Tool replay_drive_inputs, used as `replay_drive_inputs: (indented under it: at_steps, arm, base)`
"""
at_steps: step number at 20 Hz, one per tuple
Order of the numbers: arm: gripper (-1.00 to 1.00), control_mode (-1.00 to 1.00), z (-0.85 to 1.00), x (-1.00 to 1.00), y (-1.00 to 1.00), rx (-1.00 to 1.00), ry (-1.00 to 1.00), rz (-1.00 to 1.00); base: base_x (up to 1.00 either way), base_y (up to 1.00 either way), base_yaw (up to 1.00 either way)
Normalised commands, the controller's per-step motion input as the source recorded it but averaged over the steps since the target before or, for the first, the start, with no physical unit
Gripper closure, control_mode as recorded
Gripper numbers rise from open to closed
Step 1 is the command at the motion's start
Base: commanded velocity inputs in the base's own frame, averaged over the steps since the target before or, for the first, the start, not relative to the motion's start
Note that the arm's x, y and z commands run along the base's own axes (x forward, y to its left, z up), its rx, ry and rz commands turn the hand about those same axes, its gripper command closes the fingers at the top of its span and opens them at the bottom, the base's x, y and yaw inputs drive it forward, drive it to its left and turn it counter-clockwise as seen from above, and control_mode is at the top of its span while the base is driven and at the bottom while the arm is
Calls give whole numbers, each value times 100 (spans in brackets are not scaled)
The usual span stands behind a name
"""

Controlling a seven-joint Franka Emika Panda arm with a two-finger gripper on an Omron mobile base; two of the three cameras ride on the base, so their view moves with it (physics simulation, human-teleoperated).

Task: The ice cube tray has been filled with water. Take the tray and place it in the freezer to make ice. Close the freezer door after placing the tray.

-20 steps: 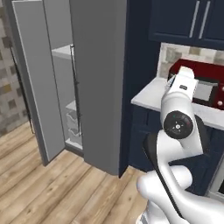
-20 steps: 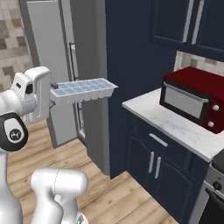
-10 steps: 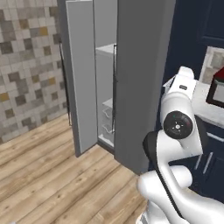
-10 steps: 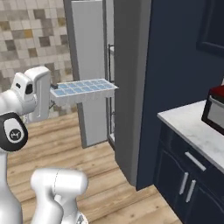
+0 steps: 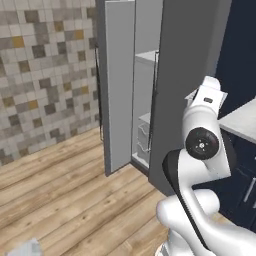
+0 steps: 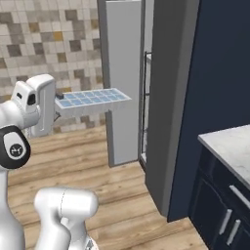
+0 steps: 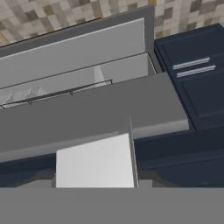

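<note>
We hold the ice cube tray [image 6: 92, 101] level, the tool [image 6: 58, 103] clamped on one short end (stiff, light, water [image 6: 95, 97] spills easily).

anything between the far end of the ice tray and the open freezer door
Nothing: in the right base view the ice cube tray juts out level and overlaps the freezer door; depth between them is unclear.

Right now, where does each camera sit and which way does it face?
Left base view: behind the arm's left, facing the open freezer and its freezer door; white arm at lower right.
Right base view: behind its right, facing the same freezer; the gripper holds the ice cube tray level.
Hand view: on the hand, rolled sideways, looking at the freezer.
Both base views share freezer, door and tiled wall.
</note>
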Motion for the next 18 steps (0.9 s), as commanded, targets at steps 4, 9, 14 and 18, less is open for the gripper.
replay_drive_inputs:
  at_steps: [4,9,14,18]
  arm:
    - [100,100,0,0,0,0,0,0]
    - [100,100,0,0,0,0,0,0]
    - [100,100,0,0,0,0,0,0]
    - [100,100,0,0,0,0,0,0]
  base:
    - [65,0,16]
    - [79,-3,13]
    - [68,-5,12]
    - [34,-20,10]
